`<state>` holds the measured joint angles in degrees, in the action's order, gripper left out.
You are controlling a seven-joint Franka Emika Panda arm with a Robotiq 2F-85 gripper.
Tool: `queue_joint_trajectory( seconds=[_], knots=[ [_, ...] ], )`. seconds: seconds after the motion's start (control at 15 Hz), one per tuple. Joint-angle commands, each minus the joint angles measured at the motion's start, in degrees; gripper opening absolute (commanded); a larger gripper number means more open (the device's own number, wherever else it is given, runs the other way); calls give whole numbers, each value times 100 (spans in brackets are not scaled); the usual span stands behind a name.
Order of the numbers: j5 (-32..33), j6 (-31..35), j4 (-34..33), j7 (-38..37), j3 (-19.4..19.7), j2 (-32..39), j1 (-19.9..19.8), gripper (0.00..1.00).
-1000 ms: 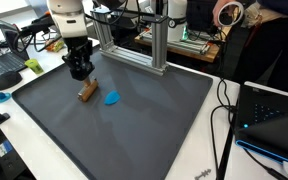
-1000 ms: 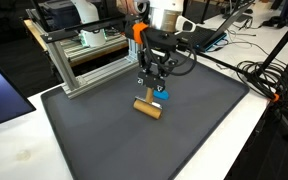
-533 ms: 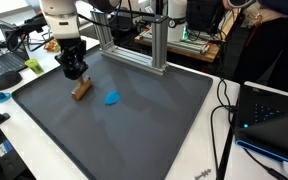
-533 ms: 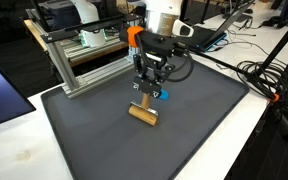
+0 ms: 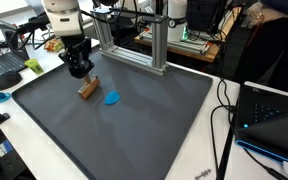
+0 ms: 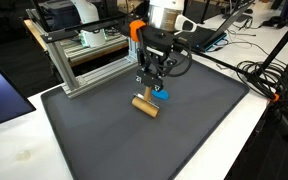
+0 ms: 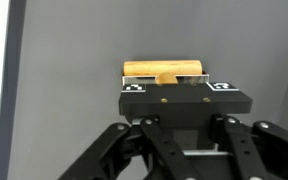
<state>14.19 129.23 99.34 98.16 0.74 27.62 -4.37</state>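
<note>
A wooden roller-shaped piece [image 5: 88, 88] with a short stem hangs under my gripper [image 5: 81, 75] over the dark grey mat [image 5: 134, 130]. The gripper [image 6: 150, 87] is shut on that stem, and the piece [image 6: 145, 105] lies crosswise below the fingers. In the wrist view the wooden piece [image 7: 164, 69] shows just past the black gripper body [image 7: 182, 100], its stem running in toward the jaws, which are hidden. I cannot tell whether the piece touches the mat. A small blue object [image 5: 113, 97] [image 6: 162, 95] lies on the mat close beside it, also visible behind the fingers.
An aluminium frame [image 5: 134, 40] stands at the mat's back edge [image 6: 84, 60]. Cables [image 5: 224, 110] run along one side of the mat near a laptop [image 5: 274, 115]. Desk clutter and a keyboard [image 5: 4, 65] lie beyond the other side.
The gripper swung the wooden piece a little to one side half a second ago and has now brought it back near where it was a second ago. The blue object has not moved.
</note>
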Motion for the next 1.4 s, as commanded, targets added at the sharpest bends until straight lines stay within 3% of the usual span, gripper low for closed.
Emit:
queue_joint_trajectory(
  seconds=[0.0, 0.53, 1.33],
  knots=[
    [-331, 12, 327, -132, -185, -448, -71, 22],
    [-1073, 41, 622, -66, -448, -601, -88, 22],
    [-1237, 111, 620, -77, -518, -350, -39, 22]
  ],
)
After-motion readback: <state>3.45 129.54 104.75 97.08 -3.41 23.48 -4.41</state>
